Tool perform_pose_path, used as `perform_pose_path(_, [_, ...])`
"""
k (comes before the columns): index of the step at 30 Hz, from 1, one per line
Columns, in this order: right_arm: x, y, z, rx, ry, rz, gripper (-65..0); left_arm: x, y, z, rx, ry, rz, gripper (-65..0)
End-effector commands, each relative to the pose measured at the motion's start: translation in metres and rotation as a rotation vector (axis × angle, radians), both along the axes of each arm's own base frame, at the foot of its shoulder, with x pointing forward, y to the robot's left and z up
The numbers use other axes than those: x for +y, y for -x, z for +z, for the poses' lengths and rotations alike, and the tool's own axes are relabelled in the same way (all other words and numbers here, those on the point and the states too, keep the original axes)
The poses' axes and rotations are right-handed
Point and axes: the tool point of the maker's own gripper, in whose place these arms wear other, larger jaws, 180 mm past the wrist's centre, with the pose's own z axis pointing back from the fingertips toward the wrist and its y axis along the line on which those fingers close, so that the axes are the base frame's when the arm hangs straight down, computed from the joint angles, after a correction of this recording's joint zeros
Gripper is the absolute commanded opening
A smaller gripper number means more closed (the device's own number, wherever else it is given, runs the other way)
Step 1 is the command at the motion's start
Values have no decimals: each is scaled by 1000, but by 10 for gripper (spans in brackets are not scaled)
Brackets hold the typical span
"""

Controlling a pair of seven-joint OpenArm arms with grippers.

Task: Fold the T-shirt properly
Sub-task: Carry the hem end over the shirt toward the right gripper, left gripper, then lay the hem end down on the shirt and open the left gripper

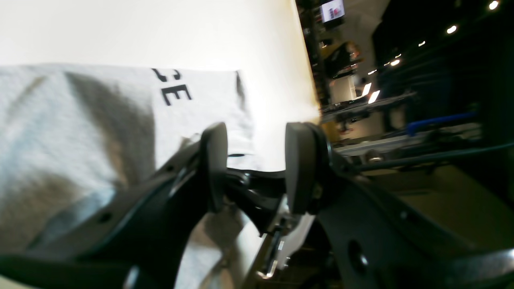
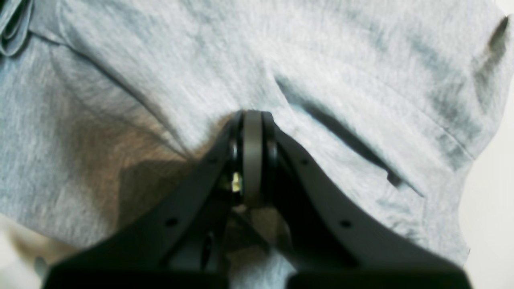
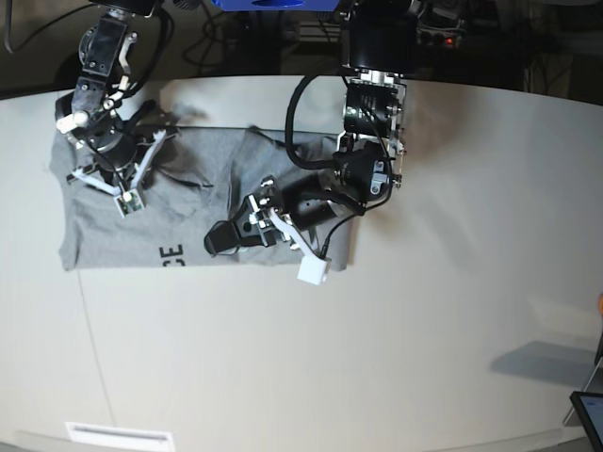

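Right wrist: T-shirt (image 2: 168,80) lettering hidden.

The base view looks down from above on the whole counter (image 3: 424,282). Each wrist view sits close behind its pincer, and all three views share the T-shirt (image 3: 122,226).

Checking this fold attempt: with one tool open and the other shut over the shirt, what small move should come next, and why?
Probably draw the left tool up and clear of the T-shirt. Its jaws stand apart with nothing between them, so it seems done here, while the right tool is shut at the cloth by the far side. The lettering shows on a flattened edge.
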Motion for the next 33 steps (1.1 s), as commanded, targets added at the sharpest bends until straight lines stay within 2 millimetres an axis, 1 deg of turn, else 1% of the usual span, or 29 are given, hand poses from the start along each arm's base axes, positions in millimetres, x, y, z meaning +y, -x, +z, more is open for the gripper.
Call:
perform_pose_path(1, [-5,12,-8,64,41,7,-640,1,-7,21,-53,45,7,-410])
perform_pose_path(4, [-5,12,-8,64,42,7,-640,19,-10,26,-112,-24,15,-415])
perform_pose_path(5, [-5,12,-8,64,42,7,-640,29,-11,27,-145,-83,19,-415])
perform_pose_path(8, [-5,12,-8,64,42,7,-640,59,-13,26,-267,-332,28,-425])
perform_pose_path(9, [-5,12,-8,64,42,7,-640,70,-11,21,-294,-426,32,-450])
perform_pose_path(10, [-5,12,-8,64,42,7,-640,79,-9,17,-310,-496,40,-490])
perform_pose_path(12, [-5,12,-8,64,42,7,-640,98,-7,5,-332,-649,50,-626])
perform_pose_path(13, [-5,12,-8,64,42,7,-640,104,-8,-1,-334,-703,49,-650])
perform_pose_path(16, [-5,12,-8,64,41,6,-640,115,-6,-15,-325,-792,51,-650])
perform_pose_path(21, [-4,12,-8,64,37,7,-640,126,-11,-21,-334,-894,66,-650])
perform_pose_path(24, [-4,12,-8,64,39,7,-640,133,-14,-28,-327,-956,70,-650])
perform_pose_path(26, [-4,12,-8,64,39,7,-640,133,-17,-37,-307,-980,67,-650])
perform_pose_path(31, [-3,12,-8,64,36,7,-640,138,-11,-77,-209,-1036,26,-650])
perform_pose_path(33, [-3,12,-8,64,36,7,-640,142,-11,-83,-217,-1056,39,-650])
